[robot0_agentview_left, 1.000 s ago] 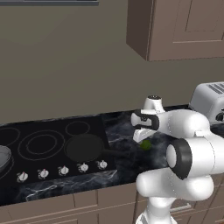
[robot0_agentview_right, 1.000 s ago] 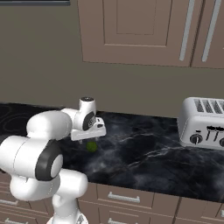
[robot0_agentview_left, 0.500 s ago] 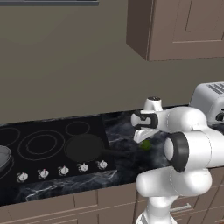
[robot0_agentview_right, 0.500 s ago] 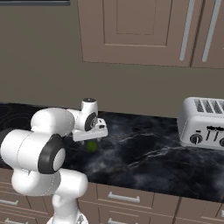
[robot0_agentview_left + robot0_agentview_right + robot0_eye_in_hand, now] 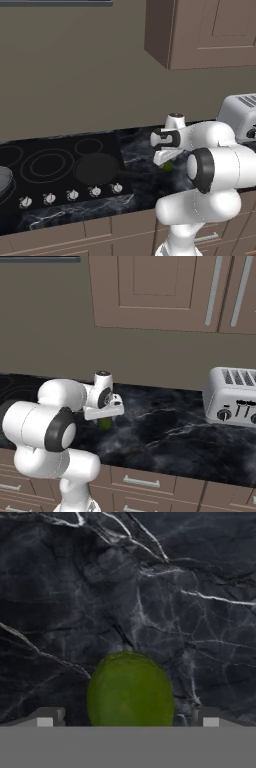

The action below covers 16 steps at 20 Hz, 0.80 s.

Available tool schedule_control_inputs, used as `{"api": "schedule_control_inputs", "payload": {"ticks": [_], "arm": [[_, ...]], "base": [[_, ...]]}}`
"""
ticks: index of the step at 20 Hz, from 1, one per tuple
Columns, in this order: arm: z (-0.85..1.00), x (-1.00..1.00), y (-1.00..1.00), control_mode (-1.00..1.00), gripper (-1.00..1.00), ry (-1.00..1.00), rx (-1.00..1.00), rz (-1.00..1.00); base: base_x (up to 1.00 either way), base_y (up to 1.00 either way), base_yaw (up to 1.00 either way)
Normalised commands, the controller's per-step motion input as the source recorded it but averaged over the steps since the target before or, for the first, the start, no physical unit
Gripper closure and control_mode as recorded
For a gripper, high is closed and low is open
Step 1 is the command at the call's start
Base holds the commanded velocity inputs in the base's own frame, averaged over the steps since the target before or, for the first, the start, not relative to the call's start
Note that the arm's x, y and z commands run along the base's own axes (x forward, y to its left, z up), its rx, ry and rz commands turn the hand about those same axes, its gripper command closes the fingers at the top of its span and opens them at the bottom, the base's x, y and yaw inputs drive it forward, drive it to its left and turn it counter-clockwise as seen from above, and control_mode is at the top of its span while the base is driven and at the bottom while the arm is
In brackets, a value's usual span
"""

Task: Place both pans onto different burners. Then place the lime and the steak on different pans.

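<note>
The lime (image 5: 131, 692), a yellow-green ball, rests on the dark marble counter right of the cooktop. My gripper (image 5: 129, 721) hangs just above it, open, with one fingertip on each side of it and not touching. The lime (image 5: 169, 166) peeks out under the hand (image 5: 163, 156); from the other side the lime (image 5: 105, 423) sits below the gripper (image 5: 104, 415). The matte black pan (image 5: 97, 168) lies on the cooktop's right front burner, handle pointing right. The silvery pan (image 5: 3, 180) is cut off at the left edge. Free burners (image 5: 47, 164) show as grey rings. The steak is out of view.
A silver toaster (image 5: 241, 116) stands on the counter to the right, also the toaster (image 5: 234, 396) in the right base view. A row of silver knobs (image 5: 71, 194) lines the cooktop's front. Wall cabinets (image 5: 165, 291) hang above. The backsplash wall rises behind the counter.
The hand has dropped a little lower over the lime. Its jaws have stayed open and the lime and pans have not moved.
</note>
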Motion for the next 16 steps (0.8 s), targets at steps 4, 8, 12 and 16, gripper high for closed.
{"api": "schedule_control_inputs", "payload": {"ticks": [4, 8, 12, 16], "arm": [[-0.21, -0.01, -0.01, -1.0, -1.0, 0.03, 0.0, 0.0], [-0.23, 0.0, 0.0, -1.0, -1.0, 0.05, 0.0, 0.0], [-0.2, 0.0, 0.0, -1.0, 1.0, 0.04, 0.0, 0.0], [-0.02, 0.0, 0.0, -1.0, 1.0, 0.0, 0.0, 0.0]], "base": [[0.0, 0.0, 0.0], [0.0, 0.0, 0.0], [0.0, 0.0, 0.0], [0.0, 0.0, 0.0]]}}
